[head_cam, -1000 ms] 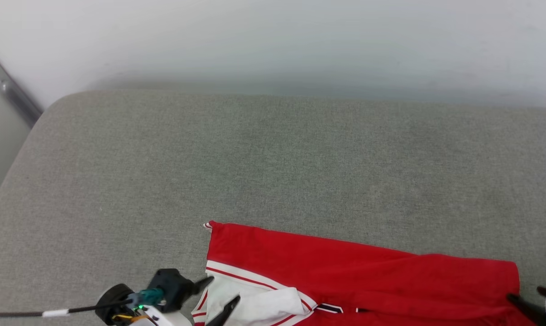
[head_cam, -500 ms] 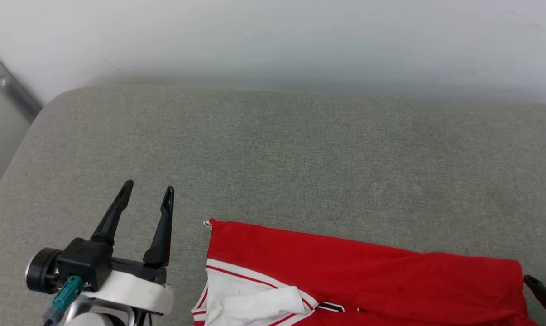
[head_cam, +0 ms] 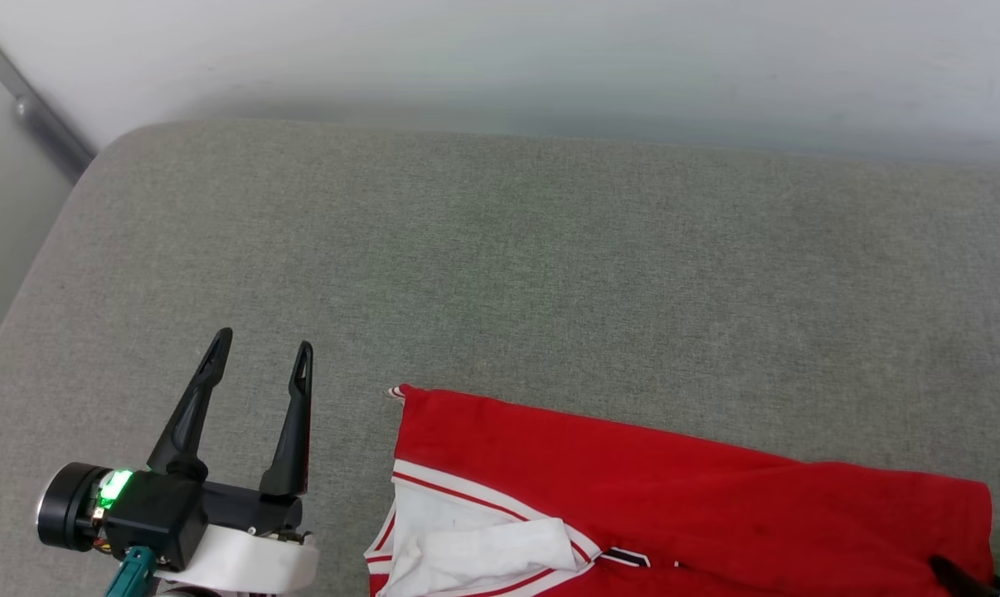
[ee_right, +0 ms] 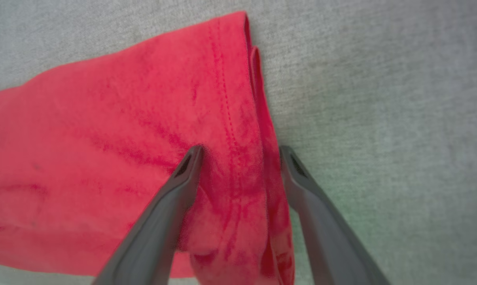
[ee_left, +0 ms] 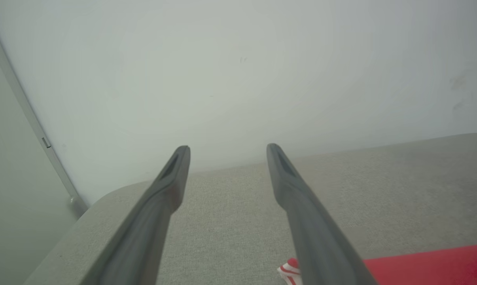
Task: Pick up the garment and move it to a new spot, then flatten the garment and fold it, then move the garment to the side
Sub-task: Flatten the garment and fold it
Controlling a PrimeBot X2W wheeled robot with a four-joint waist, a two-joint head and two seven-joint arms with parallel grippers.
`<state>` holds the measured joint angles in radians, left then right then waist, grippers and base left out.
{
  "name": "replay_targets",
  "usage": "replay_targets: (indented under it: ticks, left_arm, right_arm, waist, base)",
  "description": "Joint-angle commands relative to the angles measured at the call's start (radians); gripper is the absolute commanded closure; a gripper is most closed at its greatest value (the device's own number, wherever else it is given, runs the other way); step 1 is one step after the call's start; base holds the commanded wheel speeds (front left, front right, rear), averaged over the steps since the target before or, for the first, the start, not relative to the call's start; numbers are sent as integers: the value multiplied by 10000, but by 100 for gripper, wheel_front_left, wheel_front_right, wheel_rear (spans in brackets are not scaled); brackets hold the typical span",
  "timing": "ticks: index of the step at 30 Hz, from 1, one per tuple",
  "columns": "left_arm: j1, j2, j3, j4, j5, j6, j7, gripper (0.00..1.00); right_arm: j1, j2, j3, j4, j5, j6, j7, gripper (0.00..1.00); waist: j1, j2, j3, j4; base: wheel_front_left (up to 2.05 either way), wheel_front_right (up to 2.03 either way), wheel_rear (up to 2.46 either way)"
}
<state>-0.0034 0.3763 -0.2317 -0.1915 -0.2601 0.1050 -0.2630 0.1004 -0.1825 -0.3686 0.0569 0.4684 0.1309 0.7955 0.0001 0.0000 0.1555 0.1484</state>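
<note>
The garment (head_cam: 674, 489), a red shirt with a white sleeve and red-and-white striped trim, lies spread along the near edge of the grey cushion. My left gripper (head_cam: 263, 342) stands open just left of the garment's sleeve end, apart from the cloth, fingers pointing toward the wall. In the left wrist view the left gripper (ee_left: 228, 148) has nothing between its fingers, and the garment (ee_left: 424, 265) shows at the lower right. In the right wrist view my right gripper (ee_right: 241, 151) is open, its fingers straddling the stitched hem of the garment (ee_right: 104, 138). One dark finger (head_cam: 952, 574) shows by the garment's right end.
The grey fabric cushion (head_cam: 500, 274) stretches wide beyond the garment, with a rounded left edge (head_cam: 19, 315). A pale wall (head_cam: 550, 58) rises behind it. A metal rail (head_cam: 36, 116) runs down the wall at the upper left.
My left gripper has come away from the white sleeve, moved left and turned its fingers toward the wall, open. The head camera has shifted a little. The garment lies as before.
</note>
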Motion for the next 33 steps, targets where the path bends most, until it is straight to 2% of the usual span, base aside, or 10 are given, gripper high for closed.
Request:
replay_targets:
  ticks: [1,8,9,10,11,15,20,25,29,33]
  left_arm:
    - [159,-120,111,51,170,-136,-20,0]
    - [246,-814,606,303,758,-880,-20,0]
    - [251,-885,668,349,824,-963,-20,0]
    - [245,-951,730,386,880,-1046,-20,0]
    - [237,-1012,806,418,927,-1115,-21,0]
    - [248,-1252,1064,510,1125,-1400,-21,0]
    - [400,-1497,1306,640,1340,-1643,-21,0]
    - [560,-1656,1476,690,1475,-1837,-21,0]
    - [655,-1732,1578,747,1564,-1939,-21,0]
    - [733,-1787,1650,755,1610,-2001,-21,0]
  right_arm:
    - [-40,150,71,263,-31,-4,-19,0]
    - [-32,552,621,1066,186,12,-190,0]
    - [-20,611,759,1128,225,16,-173,21]
    - [-27,646,867,1183,253,24,-181,65]
    - [-47,657,949,1226,249,42,-229,98]
    - [-165,535,1246,1196,390,47,-446,100]
    - [-174,-56,1133,850,306,7,-765,100]
    - [-135,-682,620,606,204,-8,-934,100]
    - [-230,-1282,-39,867,-47,-7,-1145,100]
    - [-371,-1558,-362,1078,-189,-7,-1266,100]
  waist:
    - [-1,0,32,57]
    - [-1,0,80,161]
    - [-1,0,80,160]
    - [-1,0,81,154]
    - [-1,0,82,144]
    - [-1,0,23,78]
    - [-1,0,-188,-67]
    - [-1,0,-400,-224]
    - [-1,0,-520,-350]
    - [-1,0,-579,-435]
  base:
    - [0,0,0]
    - [0,0,0]
    - [0,0,0]
    - [0,0,0]
    - [0,0,0]
    - [0,0,0]
    - [0,0,0]
    - [0,0,0]
    - [0,0,0]
    - [0,0,0]
